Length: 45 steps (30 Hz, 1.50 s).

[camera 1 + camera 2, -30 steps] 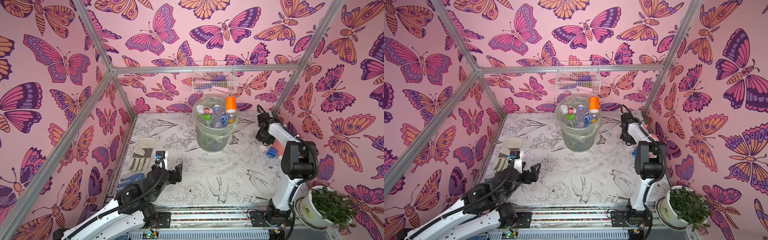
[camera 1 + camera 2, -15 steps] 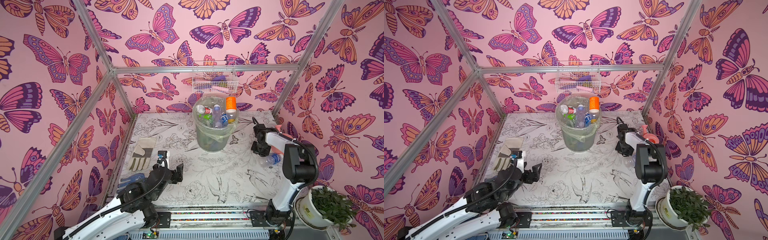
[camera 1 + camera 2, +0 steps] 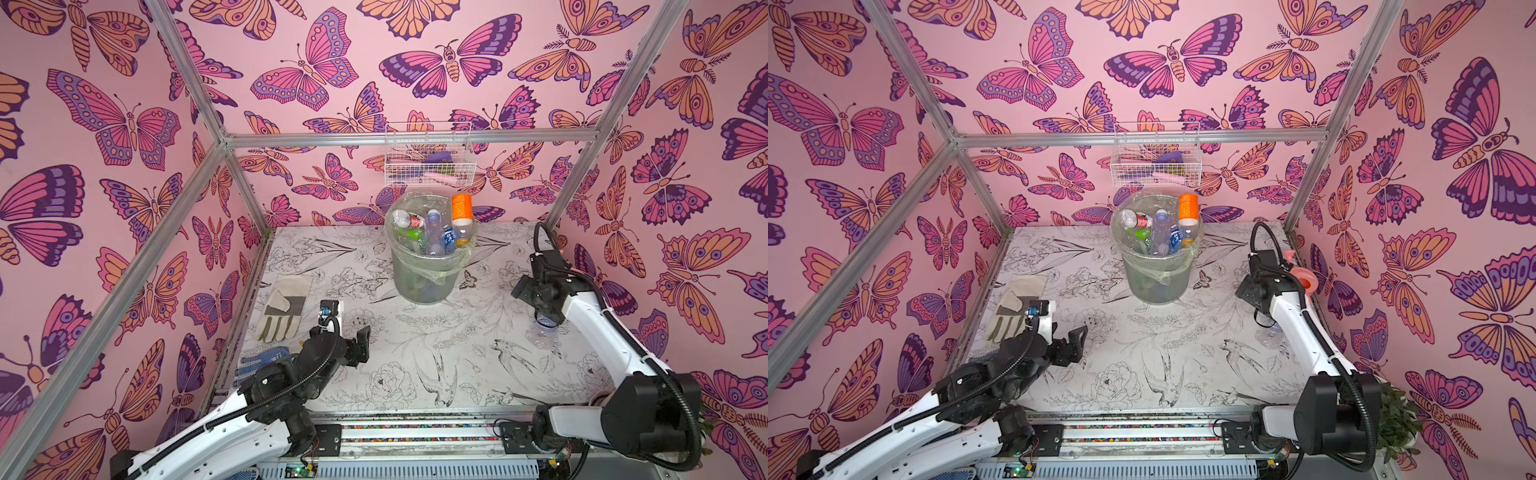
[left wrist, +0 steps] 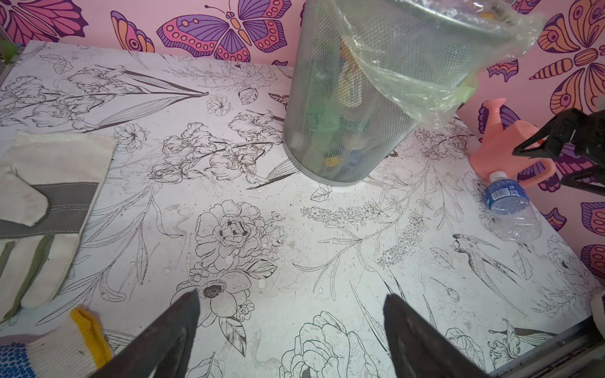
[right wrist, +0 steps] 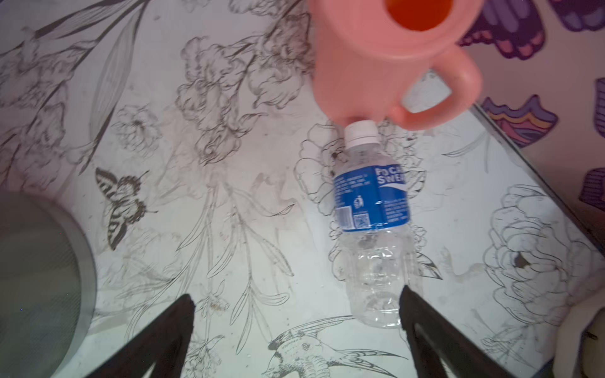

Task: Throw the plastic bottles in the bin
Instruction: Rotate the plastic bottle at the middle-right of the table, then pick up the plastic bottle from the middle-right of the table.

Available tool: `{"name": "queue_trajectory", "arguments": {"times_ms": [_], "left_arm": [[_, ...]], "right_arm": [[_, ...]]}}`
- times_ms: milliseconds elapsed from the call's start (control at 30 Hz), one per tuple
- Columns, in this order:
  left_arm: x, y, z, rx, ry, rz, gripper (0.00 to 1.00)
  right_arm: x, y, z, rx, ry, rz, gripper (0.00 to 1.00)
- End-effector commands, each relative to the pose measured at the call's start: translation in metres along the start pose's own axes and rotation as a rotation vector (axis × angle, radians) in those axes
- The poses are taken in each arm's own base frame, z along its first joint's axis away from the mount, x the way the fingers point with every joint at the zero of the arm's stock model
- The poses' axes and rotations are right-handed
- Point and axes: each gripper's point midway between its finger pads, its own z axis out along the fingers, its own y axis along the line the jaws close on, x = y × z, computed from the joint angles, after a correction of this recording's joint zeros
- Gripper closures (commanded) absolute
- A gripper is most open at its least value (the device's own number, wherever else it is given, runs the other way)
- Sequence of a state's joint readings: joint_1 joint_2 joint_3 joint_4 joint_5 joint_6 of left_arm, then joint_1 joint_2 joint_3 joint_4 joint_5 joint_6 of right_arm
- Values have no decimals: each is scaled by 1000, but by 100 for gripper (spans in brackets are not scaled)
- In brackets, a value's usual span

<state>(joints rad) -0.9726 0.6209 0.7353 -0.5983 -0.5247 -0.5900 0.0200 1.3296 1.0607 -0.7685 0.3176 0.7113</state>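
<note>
right gripper (image 5: 296, 294): jaws spread wide with nothing clamped between them; it points down at the table (image 3: 415, 353) close to the right wall.
right gripper contact: in the right wrist view one fingertip (image 5: 409, 294) overlaps the bottom end of the loose bottle (image 5: 373, 209); I cannot tell whether it touches.
left gripper (image 4: 291, 297): jaws also wide apart and empty, over bare table at the near left.
loose bottle: clear, with a blue label and white cap, lying on its side on the table by the right wall, well apart from the bin (image 3: 419, 278). Its cap sits just beside the foot of the pink watering can (image 5: 376, 59).
bin: upright at the back middle of the table, with a clear liner (image 4: 425, 65) folded over its rim.
bottles in the bin (image 3: 432, 232): piled up to the rim; an orange-labelled one (image 3: 461, 208) sticks up above it.
gloves: a work glove (image 3: 286, 303) and a blue-dotted glove (image 3: 262, 357) lie flat along the left edge, near the left gripper.
</note>
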Motion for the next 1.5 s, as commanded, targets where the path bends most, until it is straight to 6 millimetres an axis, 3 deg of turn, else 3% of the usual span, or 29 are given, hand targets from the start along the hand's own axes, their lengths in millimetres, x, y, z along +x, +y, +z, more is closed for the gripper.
{"name": "queue_trajectory", "arguments": {"times_ms": [0,233,433,767,967,1267,1467], "left_arm": [[-8,-3,-2,20,-24,-3,10],[-6,-1,-4,24,-33,-10,10],[-5,0,-2,16,-29,-9,10],[-5,-1,0,10,-23,-7,10],[-5,0,0,4,-25,-2,10],[-6,0,0,0,-26,-5,11],[-10,-1,-1,2,-32,1,11]], "right_arm": [[12,-33,16,131,50,18,1],[17,-52,49,168,89,30,1],[16,-52,66,141,115,19,2],[34,-40,99,113,232,-53,13],[47,-39,110,103,267,-60,25],[56,-31,109,72,287,-81,64],[45,-1,67,12,191,-171,73]]}}
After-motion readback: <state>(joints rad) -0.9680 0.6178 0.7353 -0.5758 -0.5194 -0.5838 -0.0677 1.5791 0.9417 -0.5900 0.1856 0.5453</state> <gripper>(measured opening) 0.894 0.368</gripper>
